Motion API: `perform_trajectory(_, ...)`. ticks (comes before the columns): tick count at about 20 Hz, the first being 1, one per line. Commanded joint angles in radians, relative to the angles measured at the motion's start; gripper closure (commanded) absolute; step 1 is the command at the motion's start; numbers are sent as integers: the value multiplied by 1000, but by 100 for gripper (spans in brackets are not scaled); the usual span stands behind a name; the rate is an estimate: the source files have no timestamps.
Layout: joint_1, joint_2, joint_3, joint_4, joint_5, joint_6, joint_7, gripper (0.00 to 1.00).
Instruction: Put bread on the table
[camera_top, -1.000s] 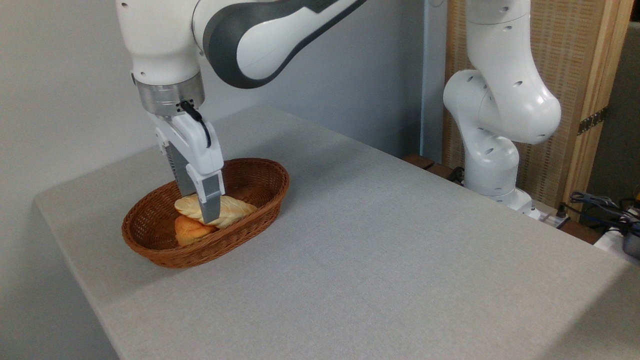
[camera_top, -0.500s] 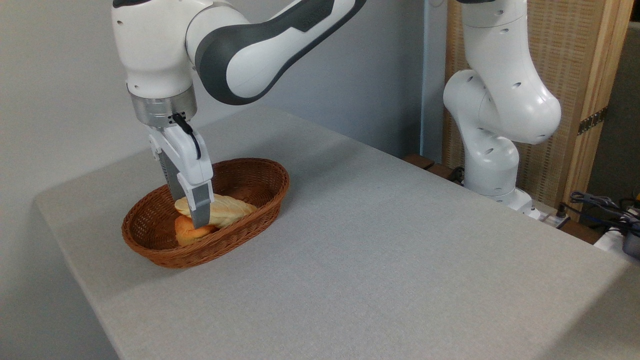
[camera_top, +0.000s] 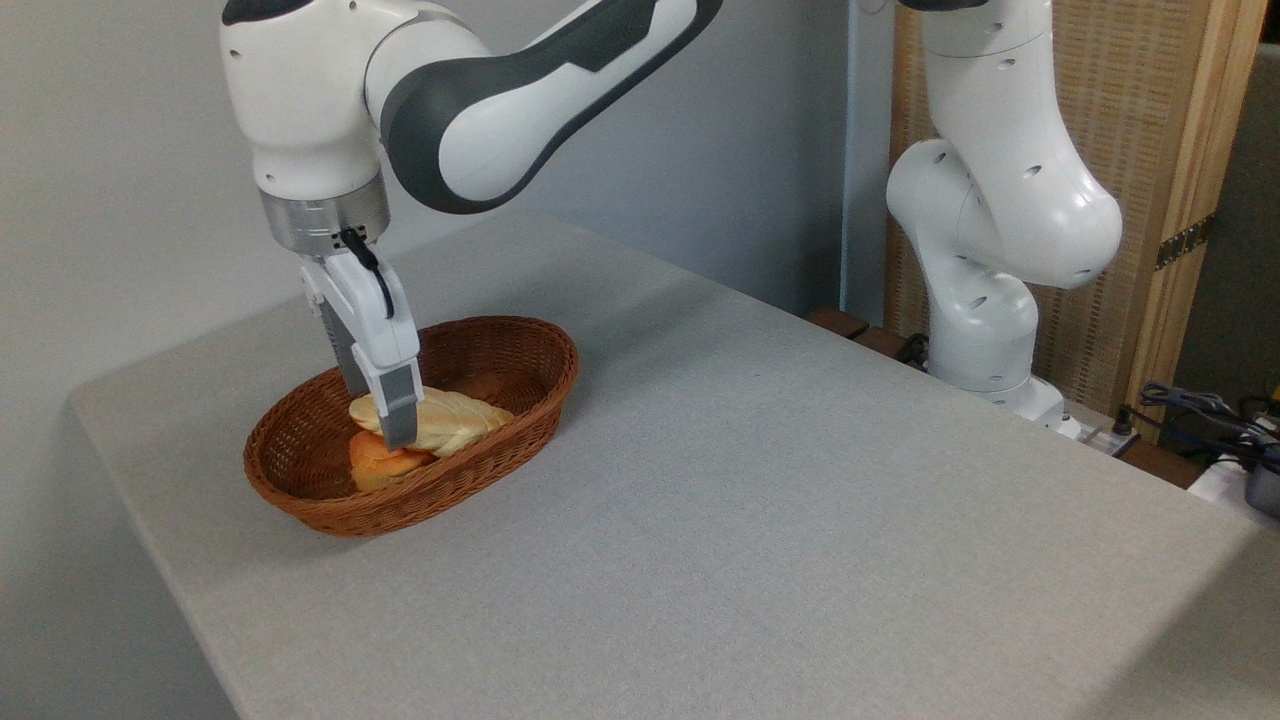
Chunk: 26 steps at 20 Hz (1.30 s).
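Observation:
The bread (camera_top: 455, 422), a pale twisted loaf, lies in the brown wicker basket (camera_top: 520, 372) on the left part of the grey table (camera_top: 760, 500). Part of it rests on a smaller orange-brown roll (camera_top: 375, 462). My gripper (camera_top: 381, 418) points down into the basket over the loaf's left end. Its fingers stand apart, one on the near side (camera_top: 398, 418) and one behind the loaf. I cannot tell whether they press on the loaf. The loaf still rests in the basket.
The arm's white base (camera_top: 985, 330) stands past the table's far right edge, with cables (camera_top: 1200, 410) beside it. A wall runs behind the table on the left. Bare grey tabletop spreads to the right of and in front of the basket.
The gripper has shifted a little left along the loaf and sunk lower around it. Its fingers are still wide open. The bread has not moved.

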Motion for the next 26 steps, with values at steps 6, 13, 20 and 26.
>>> perform_trajectory(6, 2, 5, 0, 1, -13, 2, 11, 1)
perform_trajectory(13, 2, 3, -11, -1, -13, -9, 13, 43)
perform_trajectory(20, 4, -2, -11, -1, -13, -29, 14, 76)
perform_trajectory(26, 4, -3, -11, 1, -13, -29, 14, 76)
